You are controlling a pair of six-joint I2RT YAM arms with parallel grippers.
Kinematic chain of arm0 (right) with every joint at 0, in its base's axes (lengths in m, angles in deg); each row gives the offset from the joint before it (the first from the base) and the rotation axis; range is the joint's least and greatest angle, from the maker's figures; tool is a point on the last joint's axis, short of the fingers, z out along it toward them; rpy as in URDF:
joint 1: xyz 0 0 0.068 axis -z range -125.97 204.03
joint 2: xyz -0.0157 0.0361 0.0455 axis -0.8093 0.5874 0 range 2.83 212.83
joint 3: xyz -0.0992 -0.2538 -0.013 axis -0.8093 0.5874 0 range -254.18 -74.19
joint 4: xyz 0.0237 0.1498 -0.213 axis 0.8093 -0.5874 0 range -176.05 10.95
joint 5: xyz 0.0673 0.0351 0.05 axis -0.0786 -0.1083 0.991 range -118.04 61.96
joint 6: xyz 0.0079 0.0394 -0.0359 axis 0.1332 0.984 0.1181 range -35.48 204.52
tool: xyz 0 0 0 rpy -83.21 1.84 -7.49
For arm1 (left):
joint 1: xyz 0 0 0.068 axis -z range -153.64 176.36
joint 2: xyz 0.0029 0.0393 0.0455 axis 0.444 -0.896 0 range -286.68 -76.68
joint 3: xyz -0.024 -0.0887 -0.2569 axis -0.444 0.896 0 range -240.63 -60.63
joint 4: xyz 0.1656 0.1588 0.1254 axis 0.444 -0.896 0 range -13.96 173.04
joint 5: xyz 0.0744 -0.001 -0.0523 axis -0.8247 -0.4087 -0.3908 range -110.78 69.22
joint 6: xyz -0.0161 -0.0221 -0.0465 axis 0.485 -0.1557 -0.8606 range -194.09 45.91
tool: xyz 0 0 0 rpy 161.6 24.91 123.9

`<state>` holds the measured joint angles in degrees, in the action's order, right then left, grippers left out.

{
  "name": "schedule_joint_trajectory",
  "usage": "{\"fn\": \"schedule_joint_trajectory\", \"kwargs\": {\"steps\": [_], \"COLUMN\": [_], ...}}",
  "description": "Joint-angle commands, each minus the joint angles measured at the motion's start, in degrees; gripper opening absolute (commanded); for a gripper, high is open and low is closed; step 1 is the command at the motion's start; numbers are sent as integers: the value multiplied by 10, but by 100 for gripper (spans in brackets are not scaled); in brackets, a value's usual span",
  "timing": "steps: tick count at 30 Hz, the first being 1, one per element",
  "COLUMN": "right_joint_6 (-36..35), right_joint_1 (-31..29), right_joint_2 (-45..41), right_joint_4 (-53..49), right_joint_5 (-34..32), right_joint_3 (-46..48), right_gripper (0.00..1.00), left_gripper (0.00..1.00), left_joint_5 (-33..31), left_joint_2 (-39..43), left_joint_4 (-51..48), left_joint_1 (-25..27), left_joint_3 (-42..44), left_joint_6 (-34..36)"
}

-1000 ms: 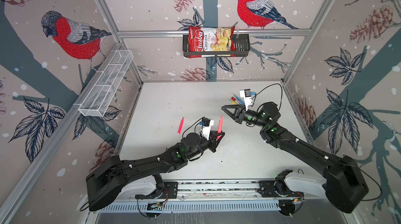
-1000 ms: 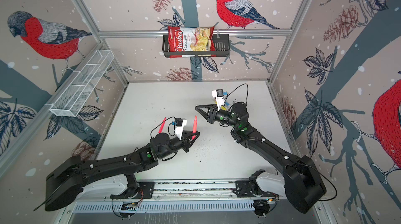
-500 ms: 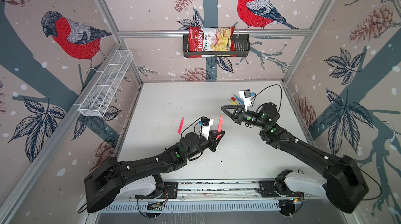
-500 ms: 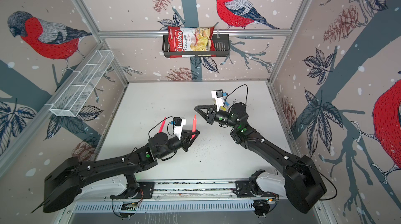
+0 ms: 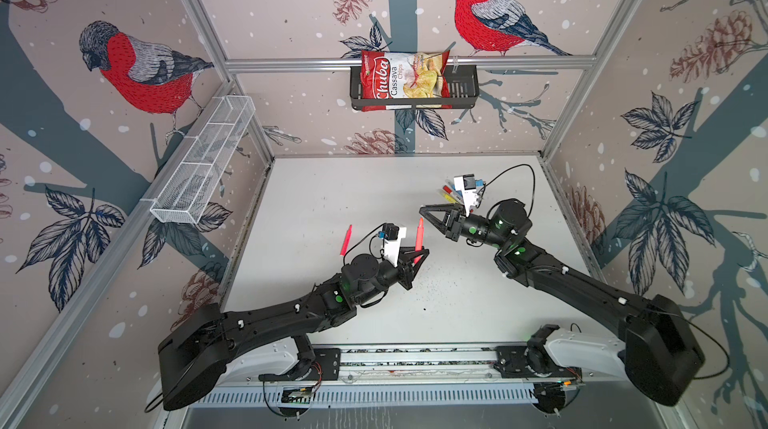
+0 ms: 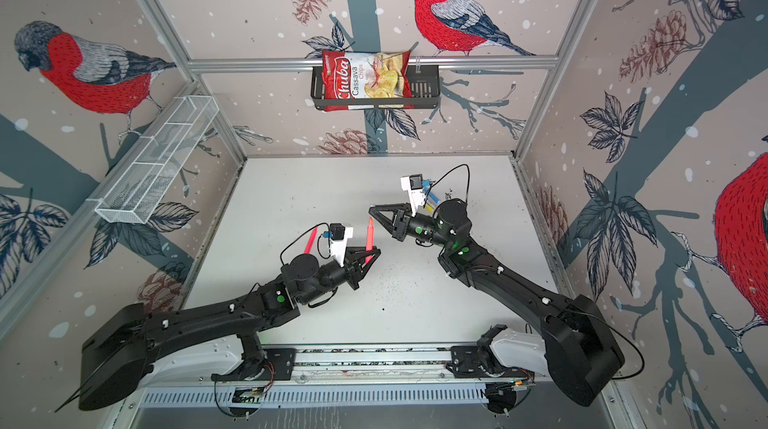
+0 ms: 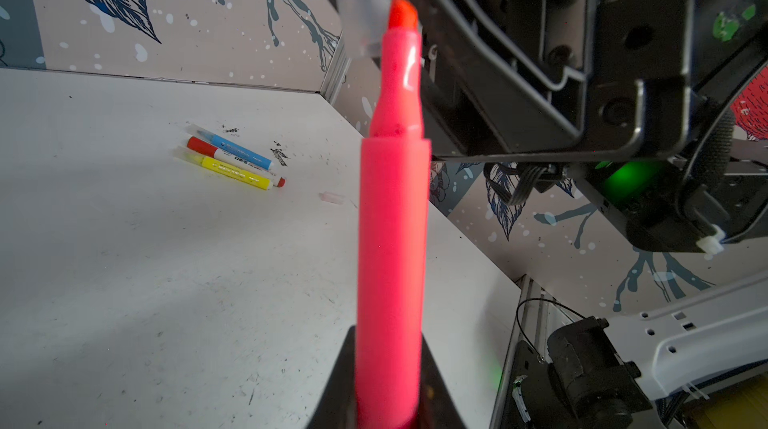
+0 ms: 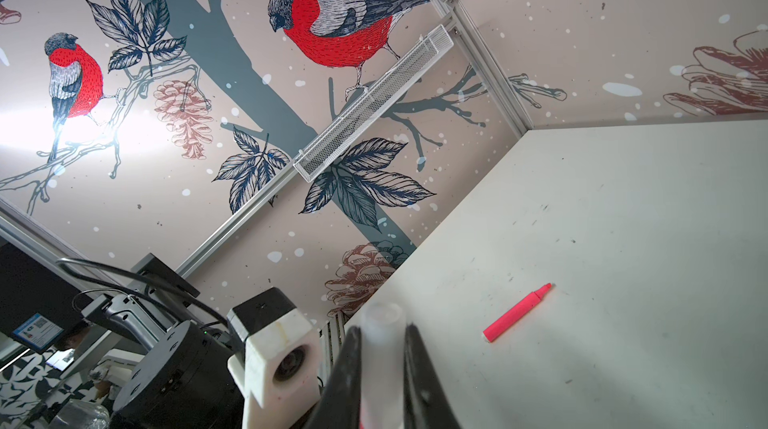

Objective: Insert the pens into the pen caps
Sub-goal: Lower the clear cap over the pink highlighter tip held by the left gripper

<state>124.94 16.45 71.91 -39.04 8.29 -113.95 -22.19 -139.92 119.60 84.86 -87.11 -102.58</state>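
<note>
The left gripper (image 5: 419, 251) was clamped on the rear of a neon pink marker pen (image 5: 419, 232), leaving its bare tip free, apparently to meet the short translucent plastic cap (image 7: 360, 7) pinched in the right gripper (image 5: 422, 210). The cap sat just beside that tip, not yet over it.

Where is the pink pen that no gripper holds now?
In both top views, the loose pink pen lies on the white table, left of the left gripper, which holds the other pink pen.
</note>
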Motion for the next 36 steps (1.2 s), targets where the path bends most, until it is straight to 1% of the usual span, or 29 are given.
{"fn": "schedule_joint_trajectory", "kwargs": {"steps": [1, 10, 19, 26, 36], "right_joint_6": [-6, -20, -18, -11, -10], "right_joint_1": [-5, -3, -3, -7, -13], "right_joint_2": [-11, -24, -13, -16, -23], "right_joint_4": [19, -2, 13, 42, 49], "right_joint_5": [2, -24, -5, 7, 5], "right_joint_3": [5, -10, -19, 6, 22], "right_gripper": [12, 12, 13, 13, 13], "left_gripper": [0, 0, 0, 0, 0], "left_joint_5": [1, 14, 15, 11, 9], "left_joint_2": [-1, -11, -13, -5, 2], "left_joint_4": [16, 26, 39, 31, 31], "left_joint_1": [0, 0, 0, 0, 0], "left_joint_3": [-4, -5, 4, -4, -4], "left_joint_6": [6, 1, -8, -1, -2]}}
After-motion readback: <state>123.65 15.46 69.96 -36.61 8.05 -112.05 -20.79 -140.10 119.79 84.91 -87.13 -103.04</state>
